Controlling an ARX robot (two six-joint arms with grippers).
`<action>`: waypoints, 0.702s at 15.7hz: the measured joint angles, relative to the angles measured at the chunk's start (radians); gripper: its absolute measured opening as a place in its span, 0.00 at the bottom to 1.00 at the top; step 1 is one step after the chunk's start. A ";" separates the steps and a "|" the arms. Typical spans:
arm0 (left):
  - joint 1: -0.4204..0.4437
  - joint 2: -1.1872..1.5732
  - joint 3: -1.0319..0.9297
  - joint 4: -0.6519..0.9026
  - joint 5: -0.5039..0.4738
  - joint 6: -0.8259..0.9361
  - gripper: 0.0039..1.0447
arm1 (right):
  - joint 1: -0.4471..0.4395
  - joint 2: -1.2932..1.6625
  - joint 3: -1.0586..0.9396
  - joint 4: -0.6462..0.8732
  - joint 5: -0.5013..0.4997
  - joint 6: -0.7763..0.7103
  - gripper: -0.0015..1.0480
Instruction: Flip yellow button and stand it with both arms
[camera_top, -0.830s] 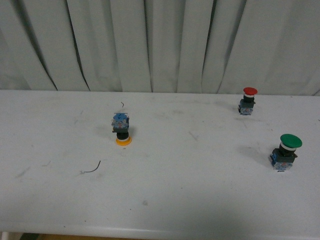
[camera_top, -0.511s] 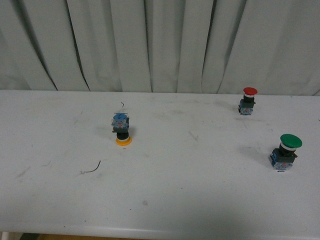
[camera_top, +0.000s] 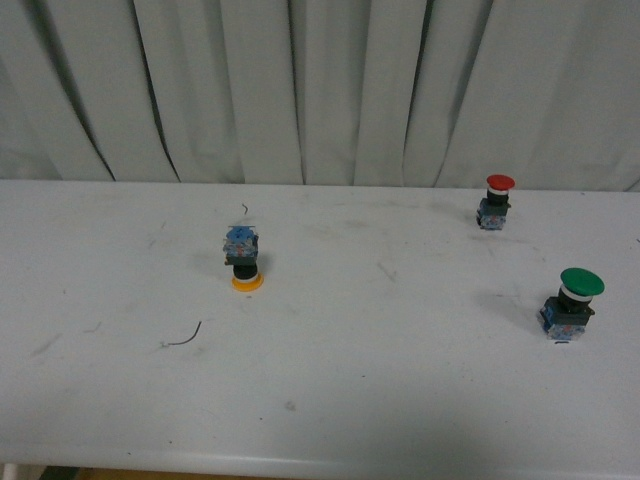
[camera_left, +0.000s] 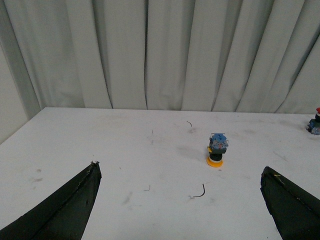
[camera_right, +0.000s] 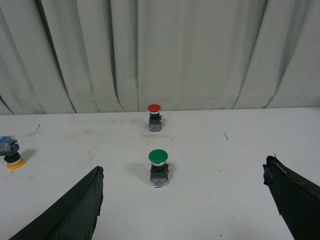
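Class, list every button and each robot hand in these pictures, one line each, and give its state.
yellow button: upside down, cap resting on the table.
red button: upright, cap on top.
green button: upright, cap on top.
left hand: open, empty.
right hand: open, empty.

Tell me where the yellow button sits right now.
In the front view, the yellow button rests cap-down, left of centre on the white table. It sits well to the left of the red button and the green button.
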 joint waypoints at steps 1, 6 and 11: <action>0.000 0.000 0.000 0.000 0.000 0.000 0.94 | 0.000 0.000 0.000 0.000 0.000 0.000 0.94; 0.000 0.000 0.000 0.000 0.000 0.000 0.94 | 0.000 0.000 0.000 0.000 0.000 0.000 0.94; 0.000 0.000 0.000 0.000 0.000 0.000 0.94 | 0.000 0.000 0.000 0.000 0.000 0.000 0.94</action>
